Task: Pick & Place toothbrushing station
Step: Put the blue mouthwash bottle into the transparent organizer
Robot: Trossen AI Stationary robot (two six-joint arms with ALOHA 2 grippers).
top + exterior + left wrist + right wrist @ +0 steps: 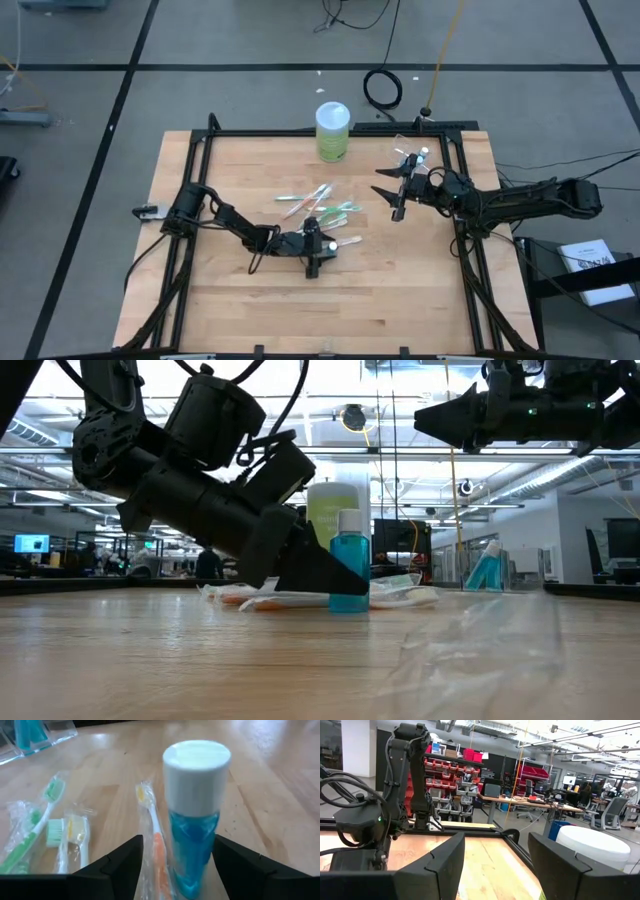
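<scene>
A teal tube (192,845) with a white cap stands upright on the table, also seen in the low view (348,565). My left gripper (177,847) is open with a finger on either side of the tube; it reaches in low from the table's left (327,243). Wrapped toothbrushes (315,203) lie flat just beyond it, and one orange-handled brush (156,847) lies between one finger and the tube. The clear cup (412,155) stands at the far right and holds two more teal tubes (488,568). My right gripper (495,855) hangs open and empty above the table near the cup (390,192). My left gripper has one finger (235,865) close against the side of the tube's teal body (210,855), and I cannot tell whether it touches. The other finger (122,865) stands clear of it. The fingers come in slanting down from the table's left.
A lime-green cylinder (332,130) with a white lid stands at the far middle of the table, behind the tube. A black frame (300,132) runs along the table's edges. A blurred clear plastic sheet (480,650) lies close to the low camera. Bare wood lies toward the near edge.
</scene>
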